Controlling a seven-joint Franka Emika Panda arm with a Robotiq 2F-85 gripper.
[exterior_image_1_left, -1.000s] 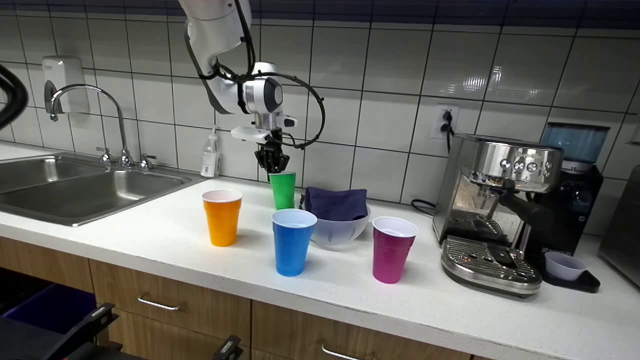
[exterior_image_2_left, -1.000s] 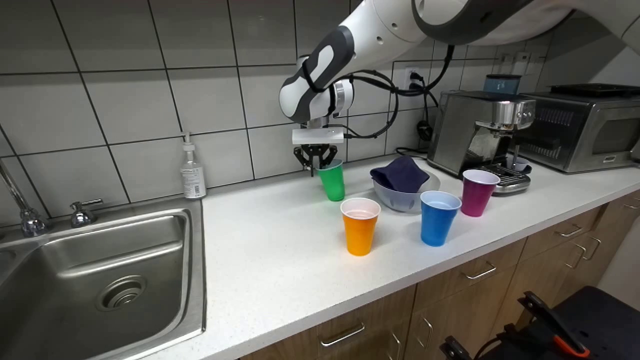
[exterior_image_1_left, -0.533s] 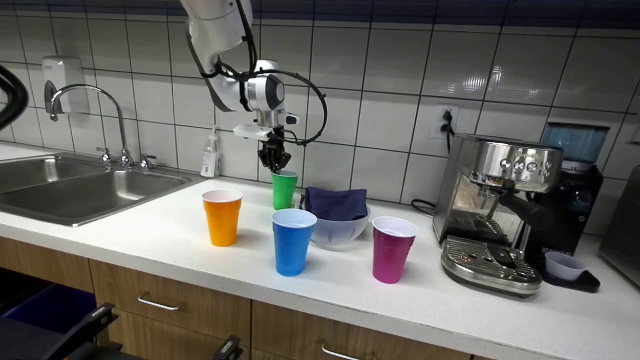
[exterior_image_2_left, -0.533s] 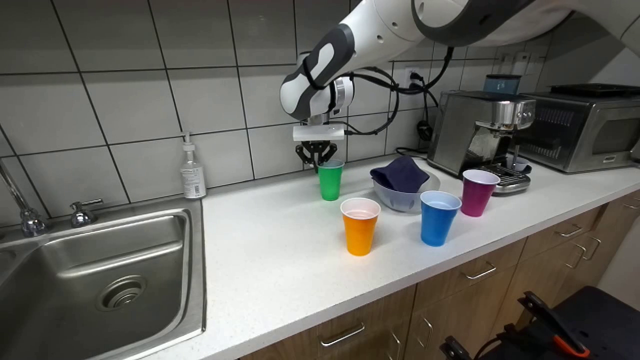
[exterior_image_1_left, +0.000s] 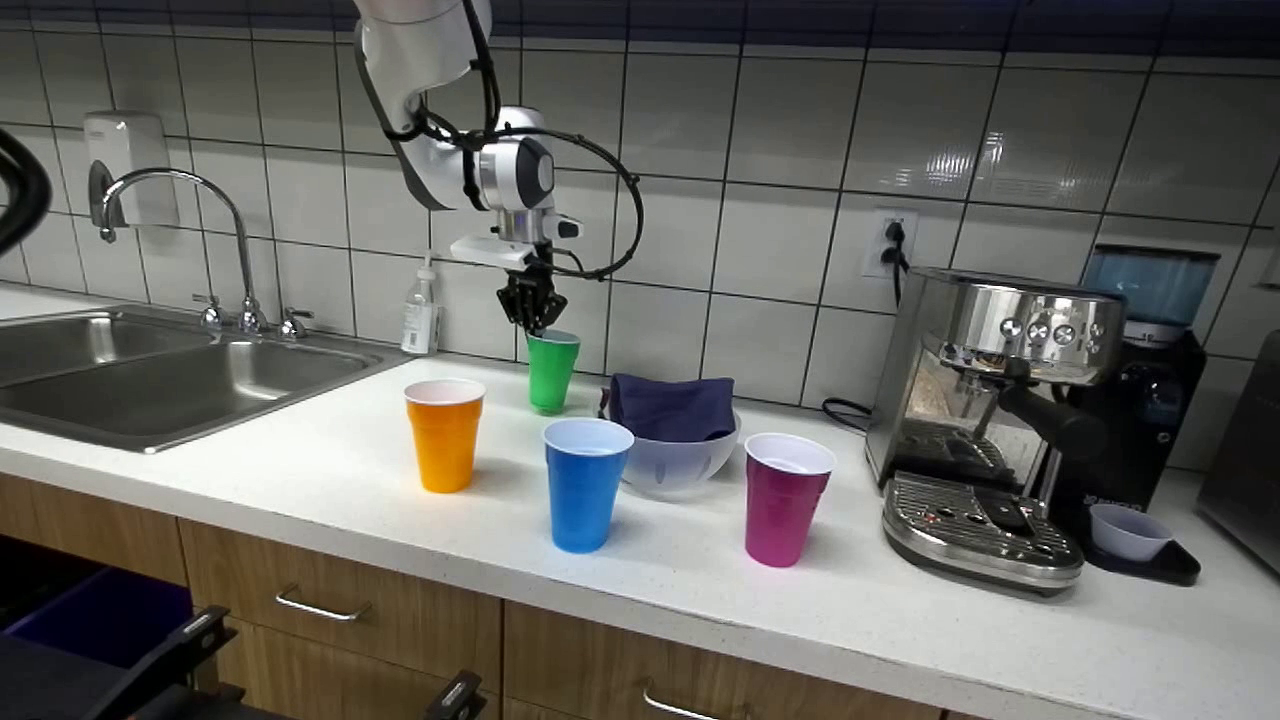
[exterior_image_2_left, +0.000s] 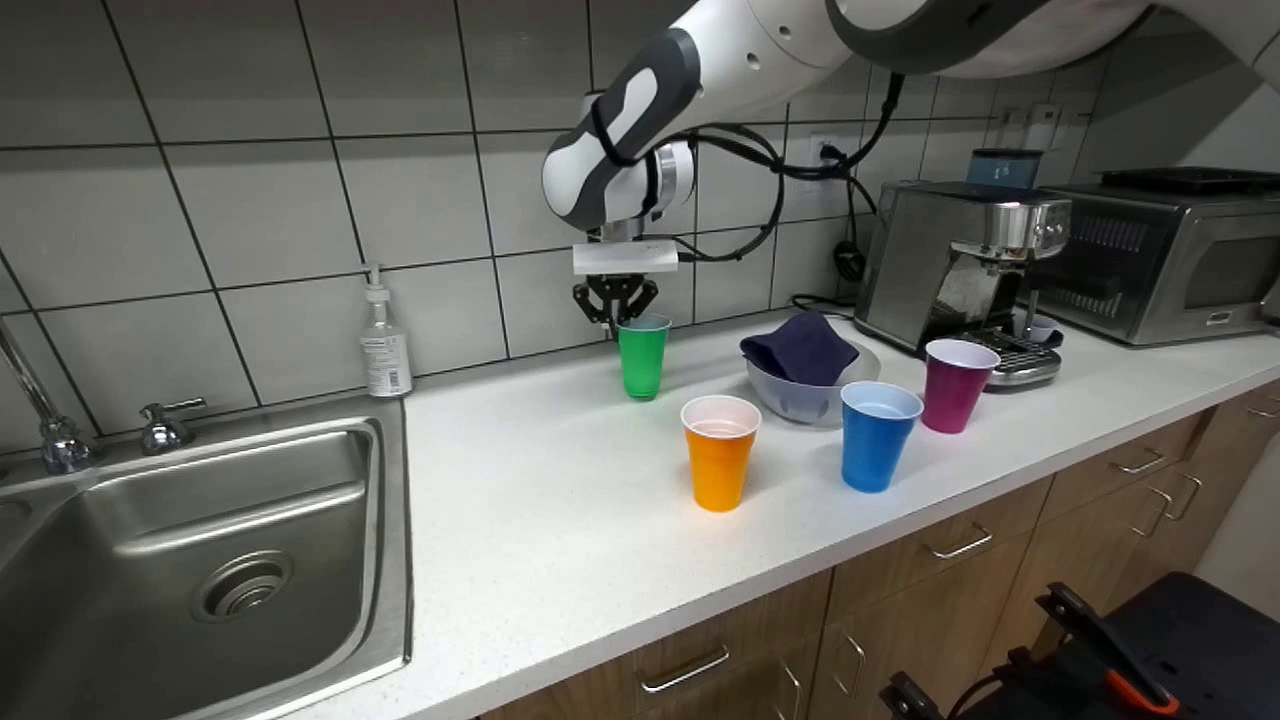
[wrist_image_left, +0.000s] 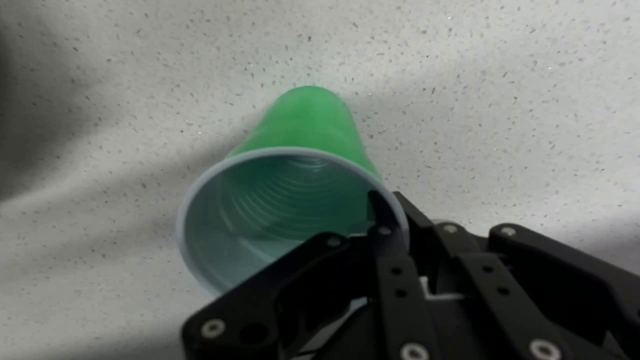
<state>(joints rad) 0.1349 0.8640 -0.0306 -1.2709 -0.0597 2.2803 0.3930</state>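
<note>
My gripper (wrist_image_left: 385, 195) is shut on the rim of a green cup (wrist_image_left: 310, 122) with a pale inside. In the wrist view one finger is inside the cup and one is outside, with the wall between them. In both exterior views the gripper (exterior_image_1_left: 533, 325) is above the green cup (exterior_image_1_left: 550, 375), and the cup hangs slightly tilted. I cannot tell whether its base touches the counter. An orange cup (exterior_image_1_left: 445, 440), a blue cup (exterior_image_1_left: 585, 495) and a magenta cup (exterior_image_1_left: 782, 510) stand upright on the counter nearby.
A bowl (exterior_image_2_left: 800, 400) with a dark blue cloth (exterior_image_2_left: 800, 348) stands beside the green cup. A steel sink (exterior_image_2_left: 390, 560) and a soap bottle (exterior_image_2_left: 384, 345) are at one side. A coffee machine (exterior_image_1_left: 985, 430) is at the other. A tiled wall stands close behind the gripper.
Half a second ago the gripper pulled the leaning green cup more upright. Since then gripper and cup have moved slightly up and toward the sink. The other cups have not moved.
</note>
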